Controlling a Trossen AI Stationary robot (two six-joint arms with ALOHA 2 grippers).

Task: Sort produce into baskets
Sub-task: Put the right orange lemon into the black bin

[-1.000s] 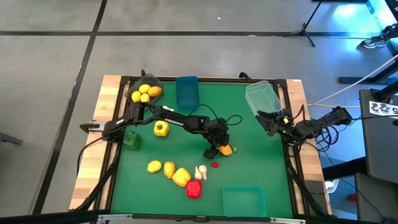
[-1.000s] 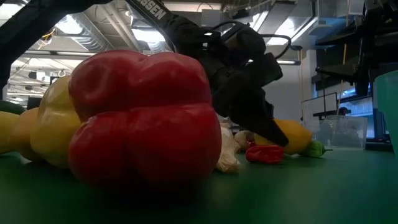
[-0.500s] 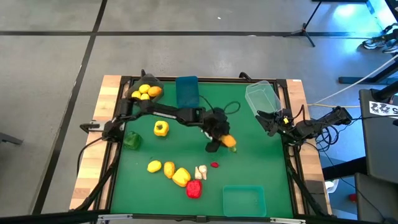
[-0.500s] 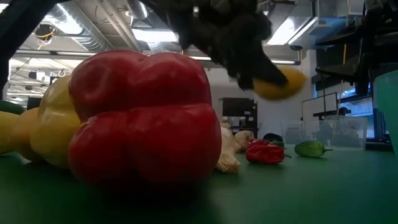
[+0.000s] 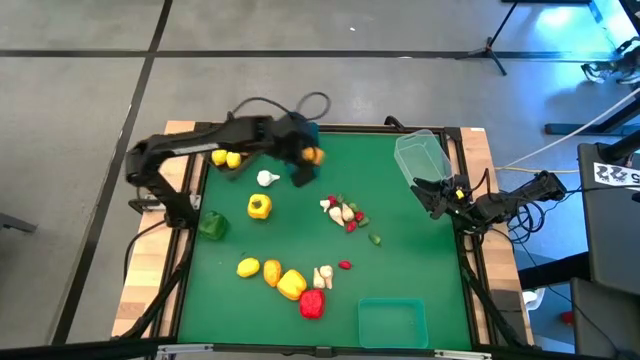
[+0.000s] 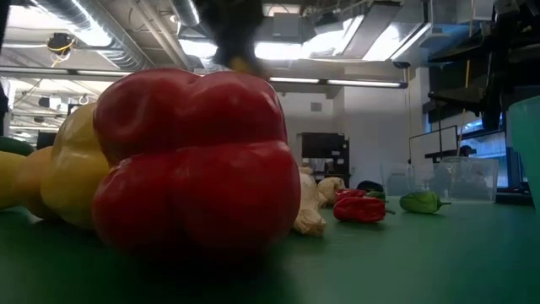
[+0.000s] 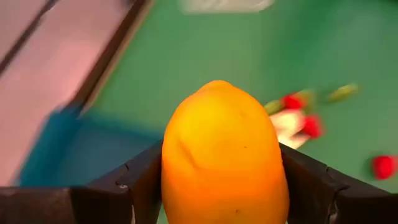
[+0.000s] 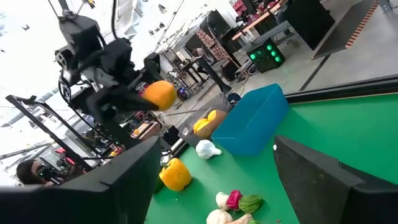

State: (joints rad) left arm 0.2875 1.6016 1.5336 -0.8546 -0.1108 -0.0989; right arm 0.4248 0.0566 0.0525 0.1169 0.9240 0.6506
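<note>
Green mat (image 5: 400, 250): left gripper (image 5: 305, 160) clamps orange fruit (image 7: 222, 155) across its middle, aloft beside the blue basket (image 8: 255, 127); looks light, rigid, smooth, so a mid-body grip suits; right gripper (image 5: 432, 196) parked open at mat's edge.

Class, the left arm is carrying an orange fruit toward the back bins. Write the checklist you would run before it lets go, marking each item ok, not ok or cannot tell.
1. Orange fruit gripped between the left gripper fingers: ok.
2. Fruit above the dark grey bin holding matching fruits: not ok, it hangs by the blue bin.
3. Fruit clear of the bin rims: cannot tell.
4. Right gripper out of the way, at the table's right edge: ok.
</note>
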